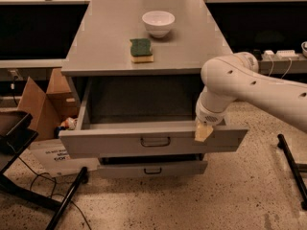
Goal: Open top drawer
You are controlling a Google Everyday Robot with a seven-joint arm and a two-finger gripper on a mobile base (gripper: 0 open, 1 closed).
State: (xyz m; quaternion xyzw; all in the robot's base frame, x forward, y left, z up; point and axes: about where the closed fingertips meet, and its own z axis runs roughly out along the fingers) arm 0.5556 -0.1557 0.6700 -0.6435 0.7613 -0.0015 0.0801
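Camera view: the top drawer (105, 143) sat pulled well out of the cabinet (105, 47). The gripper (203, 132) was at its front's upper edge, right of the loop handle (155, 141); couldn't tell if open or clamped. Stiff metal, I'd guess it slid easy, and the handle looked like the natural grab spot.

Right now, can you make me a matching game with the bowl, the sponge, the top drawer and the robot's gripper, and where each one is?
Things:
1. bowl
2. sponge
3. top drawer
4. gripper

Places or states:
A. pulled out, standing open
B. at the drawer front's upper edge, right of the handle
C. on the cabinet top, farthest back
D. on the cabinet top, just in front of the bowl

Pairs: 1-C, 2-D, 3-A, 4-B
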